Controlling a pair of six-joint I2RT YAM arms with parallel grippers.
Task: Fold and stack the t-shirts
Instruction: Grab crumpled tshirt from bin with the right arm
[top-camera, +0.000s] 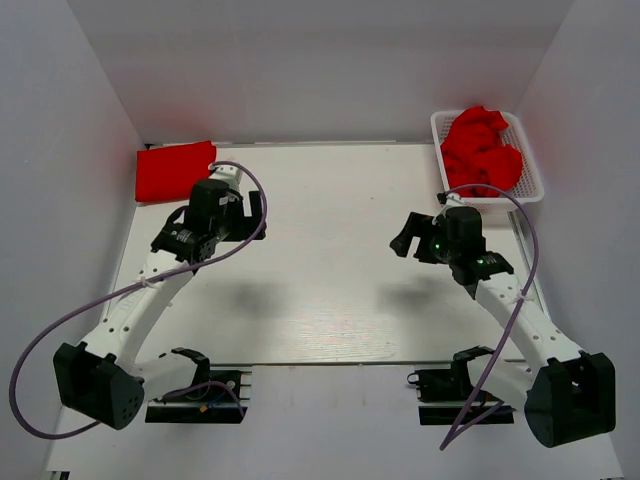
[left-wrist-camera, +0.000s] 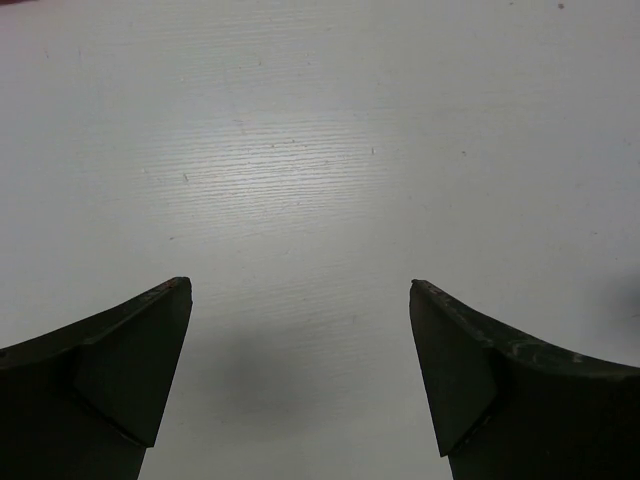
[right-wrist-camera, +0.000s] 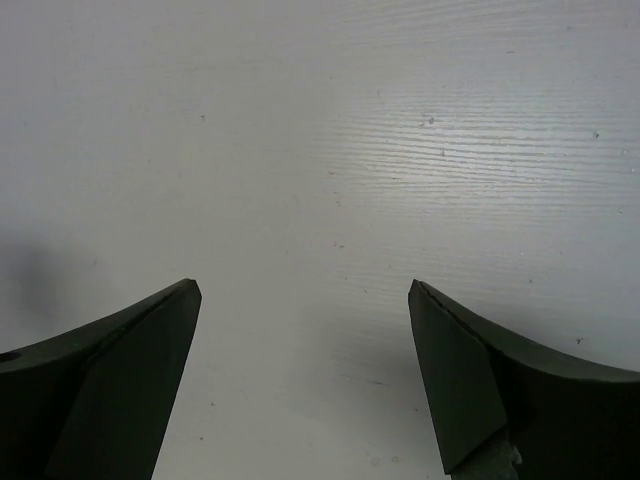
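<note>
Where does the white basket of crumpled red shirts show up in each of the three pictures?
Top external: the basket sits at the far right corner of the table, with the red shirts heaped in it.
Left wrist: not in it; the table fills the background.
Right wrist: not in it; the table fills the background.
Shared landmark: the white table, seen in all three views.

Top external: high at the near edge, facing down over the whole table. Left wrist, right wrist: close above it, facing down at patches the overhead covers.
</note>
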